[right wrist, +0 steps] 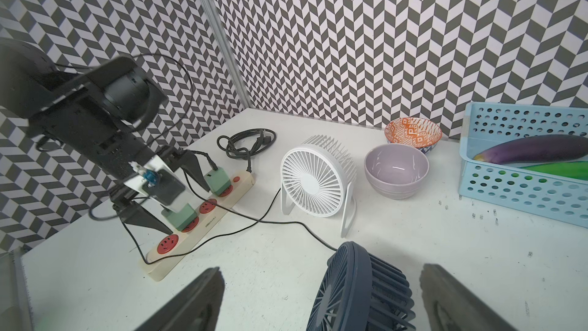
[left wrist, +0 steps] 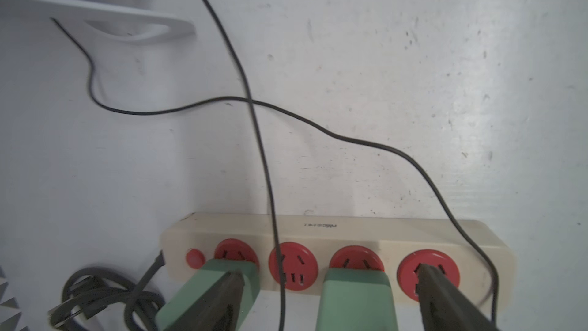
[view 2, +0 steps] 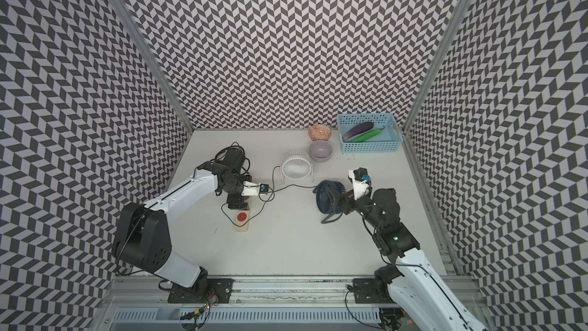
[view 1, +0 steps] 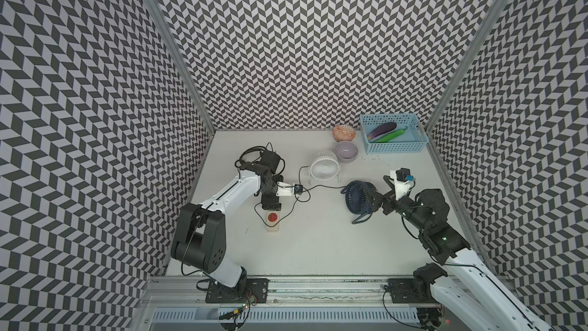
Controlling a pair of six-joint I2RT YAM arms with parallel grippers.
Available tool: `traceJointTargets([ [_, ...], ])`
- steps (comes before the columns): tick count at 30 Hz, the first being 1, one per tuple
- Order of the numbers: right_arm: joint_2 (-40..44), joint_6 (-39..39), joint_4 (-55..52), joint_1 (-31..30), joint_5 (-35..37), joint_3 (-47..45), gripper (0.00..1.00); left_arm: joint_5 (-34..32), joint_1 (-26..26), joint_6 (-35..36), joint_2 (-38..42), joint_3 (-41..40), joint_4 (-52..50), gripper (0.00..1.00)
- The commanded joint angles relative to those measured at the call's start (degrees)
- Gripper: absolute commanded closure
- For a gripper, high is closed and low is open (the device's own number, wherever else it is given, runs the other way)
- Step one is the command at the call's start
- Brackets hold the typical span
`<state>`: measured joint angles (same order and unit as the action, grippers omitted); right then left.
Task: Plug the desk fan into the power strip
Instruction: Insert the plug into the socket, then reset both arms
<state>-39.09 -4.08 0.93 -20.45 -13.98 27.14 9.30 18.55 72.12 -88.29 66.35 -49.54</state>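
The cream power strip [left wrist: 337,229] lies at the table's left, seen in both top views [view 1: 272,221] [view 2: 242,221]. Two green plugs sit in its red sockets, one [left wrist: 356,294] between my left gripper's [left wrist: 329,270] spread fingers, which do not touch it. That gripper [view 1: 271,206] hangs open over the strip. The other green plug [right wrist: 217,181] is at the strip's switch end. Thin black cables [left wrist: 264,167] cross the strip. A navy desk fan [right wrist: 359,291] stands beyond and below the fingers of my open right gripper [right wrist: 321,269] [view 1: 377,198]. A white desk fan [view 1: 324,168] stands behind it.
A coiled thick black cord [right wrist: 246,143] lies behind the strip's end. A lilac bowl [view 1: 346,151] and an orange patterned bowl [view 1: 344,132] stand at the back. A blue basket [view 1: 394,148] in the back right corner holds an aubergine and a cucumber.
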Motion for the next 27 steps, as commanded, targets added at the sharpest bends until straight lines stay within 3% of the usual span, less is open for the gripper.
traceJointTargets([
  [1,-0.3,-0.2,3.7,0.0,1.7,0.2,0.0,7.3,-1.1,-3.7,4.5,2.5,1.4,0.11],
  [9,-3.0,-4.7,8.4,0.0,12.4,1.0,0.0,10.0,-4.4,-19.8,13.7,-4.7,23.3,0.0],
  [16,-4.6,-2.3,17.7,0.1,21.9,-1.9,0.0,5.4,-9.3,-40.3,16.3,-11.0,42.0,0.0],
  [22,-7.9,0.0,24.2,1.4,29.1,-3.6,0.0,-0.9,-13.2,-53.8,15.2,-18.3,53.1,0.0],
  [25,-9.5,1.0,25.2,1.9,31.8,-3.2,0.0,3.1,-17.3,-57.3,14.2,-22.0,58.4,0.0],
  [27,-10.7,2.8,26.3,2.3,34.0,-3.2,0.0,9.3,-21.9,-60.9,12.9,-23.7,61.1,0.0],
])
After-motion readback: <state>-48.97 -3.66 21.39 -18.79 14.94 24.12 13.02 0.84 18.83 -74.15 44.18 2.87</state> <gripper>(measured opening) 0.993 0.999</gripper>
